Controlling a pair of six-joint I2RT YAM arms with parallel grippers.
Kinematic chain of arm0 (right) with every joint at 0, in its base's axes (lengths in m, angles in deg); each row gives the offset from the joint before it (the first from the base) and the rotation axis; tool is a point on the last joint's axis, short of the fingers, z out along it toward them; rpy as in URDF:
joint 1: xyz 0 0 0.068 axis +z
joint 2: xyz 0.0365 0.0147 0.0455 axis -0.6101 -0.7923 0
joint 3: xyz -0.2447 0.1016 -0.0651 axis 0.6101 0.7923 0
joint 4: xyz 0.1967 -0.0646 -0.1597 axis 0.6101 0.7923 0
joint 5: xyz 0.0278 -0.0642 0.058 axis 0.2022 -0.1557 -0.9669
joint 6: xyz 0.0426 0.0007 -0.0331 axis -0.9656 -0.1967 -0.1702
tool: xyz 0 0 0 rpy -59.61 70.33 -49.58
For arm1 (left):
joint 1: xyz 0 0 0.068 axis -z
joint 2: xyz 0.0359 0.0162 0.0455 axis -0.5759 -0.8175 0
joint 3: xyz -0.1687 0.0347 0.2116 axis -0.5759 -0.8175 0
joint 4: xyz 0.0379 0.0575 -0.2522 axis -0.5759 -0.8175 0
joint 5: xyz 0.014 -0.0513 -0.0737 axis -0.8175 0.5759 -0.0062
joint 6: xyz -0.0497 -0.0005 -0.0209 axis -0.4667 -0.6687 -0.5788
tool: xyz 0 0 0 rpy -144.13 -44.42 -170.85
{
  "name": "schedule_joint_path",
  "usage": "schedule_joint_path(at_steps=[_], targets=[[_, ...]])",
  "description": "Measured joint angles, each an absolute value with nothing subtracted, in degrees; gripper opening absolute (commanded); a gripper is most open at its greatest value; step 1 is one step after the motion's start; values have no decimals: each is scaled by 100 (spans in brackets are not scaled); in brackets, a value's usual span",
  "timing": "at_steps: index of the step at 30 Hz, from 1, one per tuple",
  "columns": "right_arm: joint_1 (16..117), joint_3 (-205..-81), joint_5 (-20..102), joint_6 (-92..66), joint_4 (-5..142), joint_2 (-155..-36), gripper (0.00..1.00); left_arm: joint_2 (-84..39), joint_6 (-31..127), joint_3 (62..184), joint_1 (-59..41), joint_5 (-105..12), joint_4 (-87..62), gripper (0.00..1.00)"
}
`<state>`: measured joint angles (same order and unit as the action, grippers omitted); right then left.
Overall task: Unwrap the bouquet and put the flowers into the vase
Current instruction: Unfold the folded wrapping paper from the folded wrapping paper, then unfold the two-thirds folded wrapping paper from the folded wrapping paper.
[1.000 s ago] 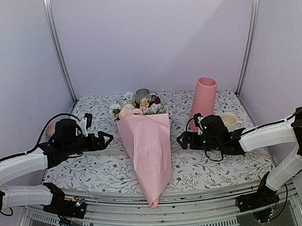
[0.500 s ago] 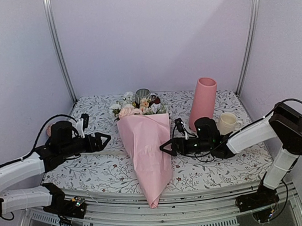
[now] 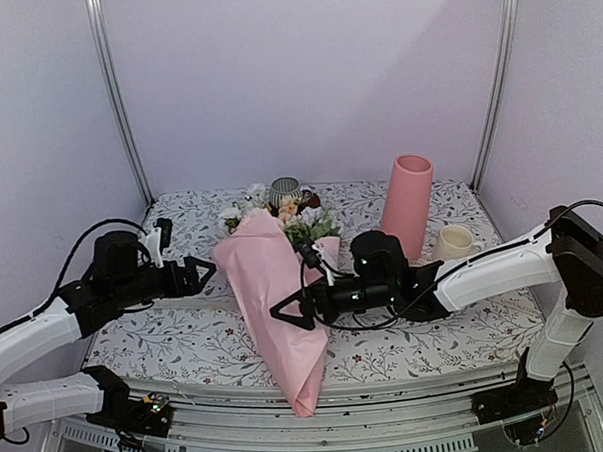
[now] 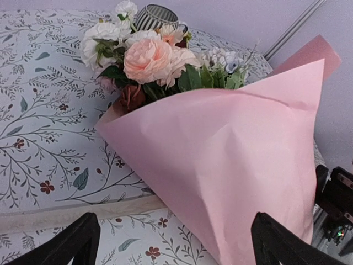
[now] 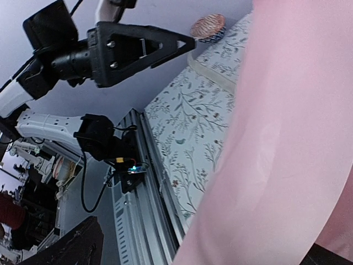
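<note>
1. Pale pink paper wraps the bouquet (image 3: pixel 286 327), which lies on the floral surface (image 3: pixel 176 342) with its flowers (image 3: pixel 281 219) at the far end. It is not yet unwrapped.
2. The right hand (image 3: pixel 288 307) sweeps the paper leftward over the bouquet's middle, jaws fully spread. Paper lies between them but nothing is gripped; it is likely pushing a fold open.
3. The left hand (image 3: pixel 206 274) hovers left of the bouquet, wide open and empty, probably ready for the opposite edge.
4. Count: one bouquet; one vase (image 3: pixel 408 203), upright to the bouquet's far right; one cream mug (image 3: pixel 452 242) further right; one striped cup (image 3: pixel 284 191) behind the blooms; two hands.
</note>
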<state>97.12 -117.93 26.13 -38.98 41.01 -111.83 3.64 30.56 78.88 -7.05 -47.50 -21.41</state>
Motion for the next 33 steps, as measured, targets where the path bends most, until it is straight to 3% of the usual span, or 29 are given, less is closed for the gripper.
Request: schedule_joint_path(at_steps=[11, 23, 33], targets=[[10532, -13072, 2253, -3120, 4405, -11615, 100, 1149, 3323, 9079, -705, -5202, -3146, 98], [10775, -13452, 2086, -2602, 5043, -12013, 99, 1573, 3364, 9332, -705, -5403, -3660, 98], [10775, -12908, 3953, -2569, 5135, -11390, 99, 1427, 3296, 9238, -705, -4970, -3557, 98]])
